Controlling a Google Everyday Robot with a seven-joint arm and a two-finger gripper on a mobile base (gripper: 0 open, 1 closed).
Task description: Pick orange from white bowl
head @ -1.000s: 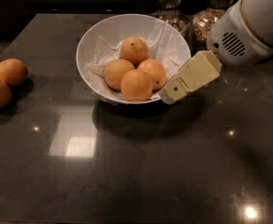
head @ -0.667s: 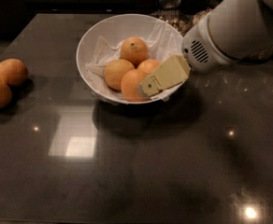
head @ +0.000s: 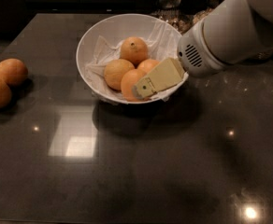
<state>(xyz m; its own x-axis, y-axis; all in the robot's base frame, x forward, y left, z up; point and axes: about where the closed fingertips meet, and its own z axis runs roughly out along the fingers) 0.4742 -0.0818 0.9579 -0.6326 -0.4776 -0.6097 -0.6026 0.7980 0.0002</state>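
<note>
Camera view: fingers (head: 150, 84) over the orange (head: 129, 82) in the white bowl (head: 90, 43); openness unclear.

**Task objects.** The white bowl (head: 95, 34) is wide, shallow and round. It is sitting upright and is holding a lining of crumpled white paper. The orange (head: 130, 82) is round and smooth, with even skin. It is lying at the front of the bowl, just inside the near rim, and is touching the two neighbouring oranges (head: 116, 73) behind it. The gripper (head: 144, 87) is extending in over the bowl's right rim, overlapping the orange's right side.
</note>
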